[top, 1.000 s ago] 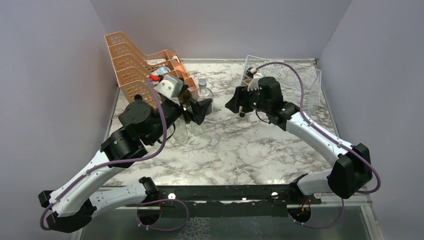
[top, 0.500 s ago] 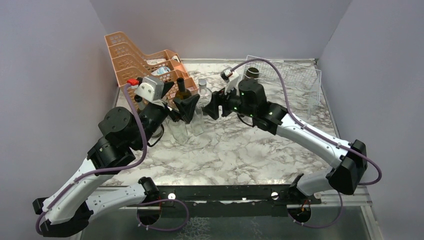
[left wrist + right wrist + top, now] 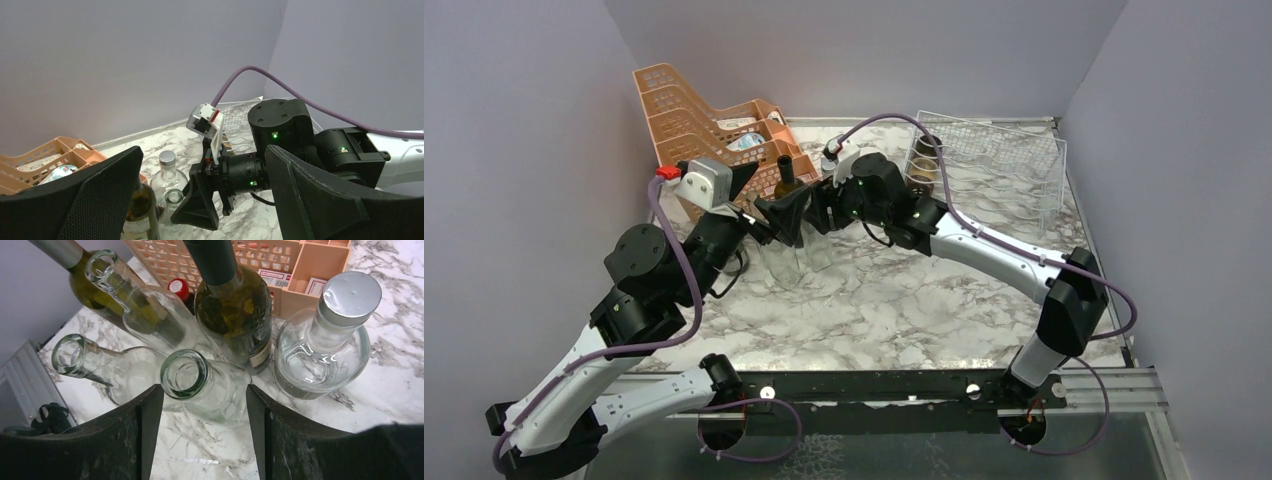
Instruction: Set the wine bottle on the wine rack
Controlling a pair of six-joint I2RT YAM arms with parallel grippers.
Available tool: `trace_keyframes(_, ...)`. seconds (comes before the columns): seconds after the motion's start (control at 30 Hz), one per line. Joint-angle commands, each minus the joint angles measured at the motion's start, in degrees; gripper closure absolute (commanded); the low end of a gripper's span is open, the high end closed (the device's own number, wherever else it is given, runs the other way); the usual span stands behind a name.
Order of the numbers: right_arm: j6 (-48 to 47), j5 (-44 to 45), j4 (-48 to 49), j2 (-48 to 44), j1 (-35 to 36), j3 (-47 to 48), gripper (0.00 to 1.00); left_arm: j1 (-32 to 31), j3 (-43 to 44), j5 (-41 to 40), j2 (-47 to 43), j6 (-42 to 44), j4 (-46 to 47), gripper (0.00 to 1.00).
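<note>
Right gripper (image 3: 819, 212) crosses to the bottles; left gripper (image 3: 764, 196) backs off.
The right gripper leaves the wine rack (image 3: 999, 160) and travels left across the table to the bottle cluster, where its jaws now straddle a clear bottle (image 3: 192, 382). The left gripper lifts back and left from the cluster, exposing the dark wine bottle (image 3: 786, 182). A brown bottle (image 3: 927, 150) lying in the rack comes into view.

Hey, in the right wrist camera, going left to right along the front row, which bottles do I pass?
Open clear bottle at the left → open clear bottle in the middle → round clear bottle with a silver cap.
</note>
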Motion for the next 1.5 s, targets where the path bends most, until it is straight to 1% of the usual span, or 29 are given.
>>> trace_keyframes(0.0,-4.4,3.16,1.92,1.99,1.45,2.92,0.37,-0.03,-1.87,-1.57,-0.56,0.15,1.45,0.01)
trace_keyframes(0.33,-9.59,5.59,6.26,3.67,3.33,2.33,0.46,-0.01,-2.08,-2.29,-0.7,0.11,1.56,0.01)
trace_keyframes(0.47,-11.18,7.65,8.23,4.37,3.8,1.77,0.54,-0.01,-1.66,-2.59,-1.41,-0.01,1.71,0.01)
trace_keyframes(0.8,-12.83,9.08,10.3,6.29,4.16,2.24,0.56,-0.01,-1.87,-3.22,-2.25,-0.17,1.28,0.01)
trace_keyframes(0.83,-12.8,9.5,10.3,6.32,4.25,2.24,0.58,-0.01,-1.84,-3.28,-2.22,-0.15,1.19,0.01)
trace_keyframes(0.9,-12.69,10.68,10.55,5.9,4.34,1.93,0.65,-0.01,-2.02,-3.33,-2.46,-0.17,1.22,0.01)
trace_keyframes(1.03,-12.83,14.05,11.94,3.26,4.82,0.05,0.8,-0.01,-2.51,-4.14,-3.04,-0.13,1.25,0.01)
trace_keyframes(1.1,-12.91,15.51,13.3,1.04,5.03,-2.12,0.85,-0.01,-3.03,-5.24,-3.51,0.0,1.82,0.01)
trace_keyframes(1.3,-12.48,17.9,14.5,-7.09,5.23,-8.4,0.9,-0.01,-5.73,-6.15,-4.22,0.07,2.99,0.01)
trace_keyframes(1.4,-11.01,18.85,13.02,-11.72,5.2,-11.89,0.93,-0.06,-7.58,-6.47,-4.2,0.01,2.98,0.01)
trace_keyframes(1.47,-9.42,19.51,11.28,-15.56,5.16,-14.54,0.94,-0.03,-10.32,-5.54,-4.29,0.86,3.97,0.01)
